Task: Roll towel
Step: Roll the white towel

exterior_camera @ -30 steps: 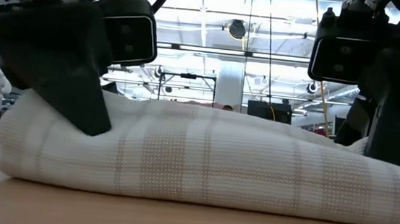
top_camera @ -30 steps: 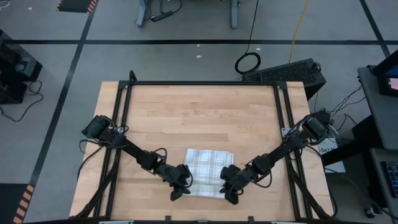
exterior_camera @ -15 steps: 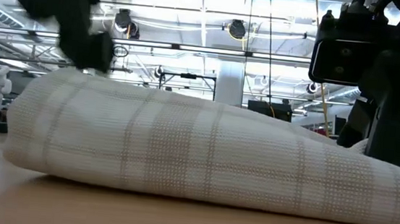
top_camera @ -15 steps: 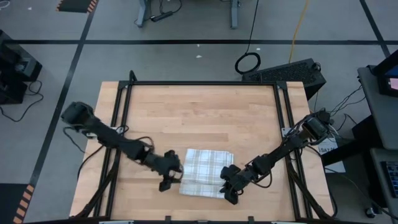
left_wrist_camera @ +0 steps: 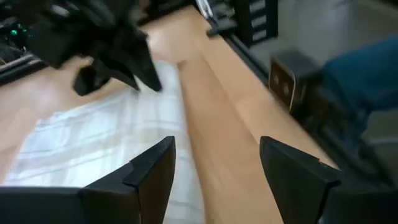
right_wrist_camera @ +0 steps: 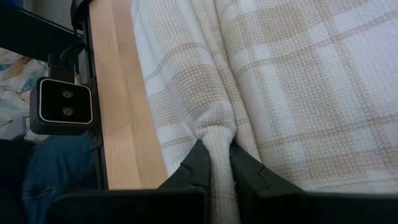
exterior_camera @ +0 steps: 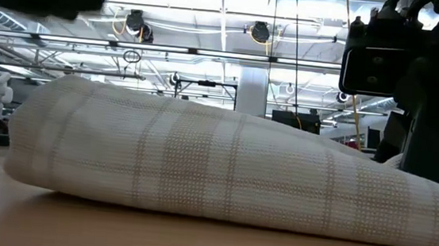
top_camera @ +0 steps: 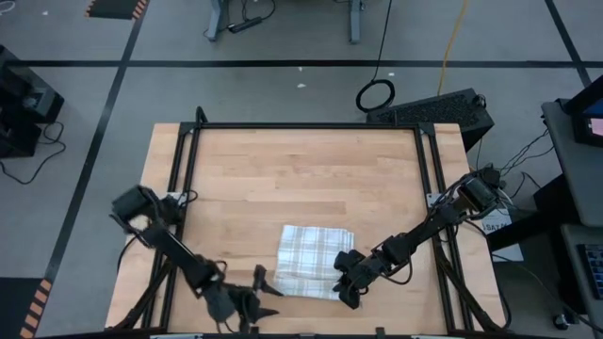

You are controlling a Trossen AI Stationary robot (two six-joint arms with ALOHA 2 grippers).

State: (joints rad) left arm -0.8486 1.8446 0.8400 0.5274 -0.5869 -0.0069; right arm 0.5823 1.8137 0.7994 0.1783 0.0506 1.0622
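- The towel (top_camera: 311, 261), a white cloth with a faint grey check, lies folded near the front edge of the wooden table (top_camera: 283, 179), slightly right of centre in the high view.
- The right gripper (top_camera: 345, 285) sits at the towel's front right corner; its own wrist view shows the two dark fingers (right_wrist_camera: 194, 167) shut on a pinched ridge of cloth.
- The left gripper (top_camera: 265, 299) hangs off the cloth, just beside the towel's front left corner, its fingers spread and empty.
- From table height, the towel (exterior_camera: 216, 166) reads as a soft, low mound with a rounded left end, which may be the start of a roll, though that level view is too close to say for sure.
- Judged from this, the work stands between grasps: one corner is held, the other free, and the roll is at best barely begun.
- The next move seems to call for the left gripper to take hold of the front left edge level with its partner, so both ends turn over together and the roll runs straight, not skewed.
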